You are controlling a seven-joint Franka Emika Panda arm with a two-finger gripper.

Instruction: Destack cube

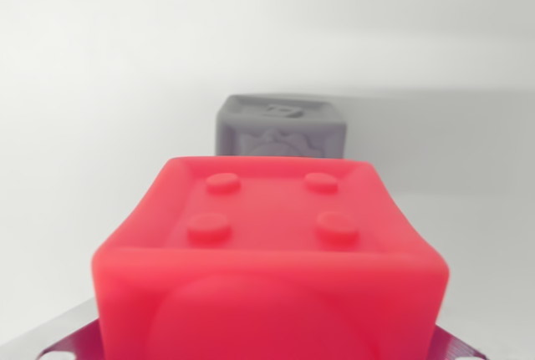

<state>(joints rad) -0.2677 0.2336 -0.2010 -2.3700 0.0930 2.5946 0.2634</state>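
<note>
A red cube (272, 251) with four round studs on its top face fills the lower half of the wrist view, very close to the camera. It sits between my gripper (259, 345), whose metal fingers (63, 339) show only as slivers at the bottom left and bottom right corners, pressed against the cube's sides. Behind the red cube stands a grey cube (280, 126) with a raised pattern on its faces, resting on the white surface and apart from the red one. The lower parts of both cubes are hidden.
A plain white surface (92, 84) and a pale backdrop surround the cubes. A soft shadow band runs to the right of the grey cube.
</note>
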